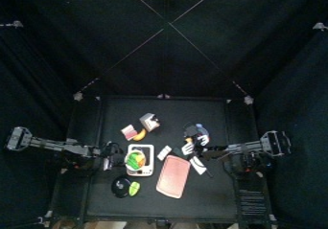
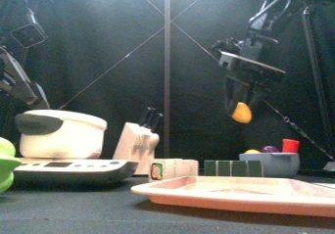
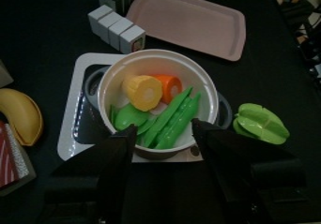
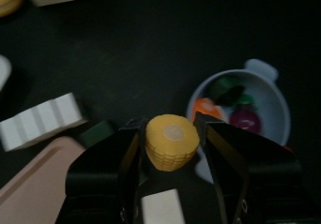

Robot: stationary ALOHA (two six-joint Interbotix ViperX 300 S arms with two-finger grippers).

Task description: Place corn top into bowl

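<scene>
Corn (image 4: 171, 141), a stubby yellow piece, hung clamped between the jaws of the right tool (image 4: 171, 148) above the black counter (image 4: 138, 59), as the right wrist view showed. From the front the corn (image 2: 242, 112) dangled well clear of the counter (image 2: 78, 210) beneath the right tool (image 2: 244, 99).

Pink tray (image 3: 191, 20) lay flat at the counter's front, with a row of small white blocks (image 3: 115, 27) just beside it. The left tool (image 3: 170, 153) hovered with its jaws apart over a white pot (image 3: 156, 100) sitting on a white base (image 3: 85, 97). The pot held a yellow piece (image 3: 142, 92), an orange piece (image 3: 171, 83) and green pods (image 3: 171, 121). A green pepper (image 3: 261, 125) lay near the pot on one side, and a banana (image 3: 21, 115) on the other.

The bowl (image 4: 251, 101), grey-rimmed with a small handle, stood on the counter near the held corn and not touching it; red, orange, green and dark purple items (image 4: 234, 100) filled it. In the front view the bowl (image 2: 269, 161) sat at the far right, behind the tray (image 2: 242, 192), with a red piece (image 2: 291, 145) rising from it.
</scene>
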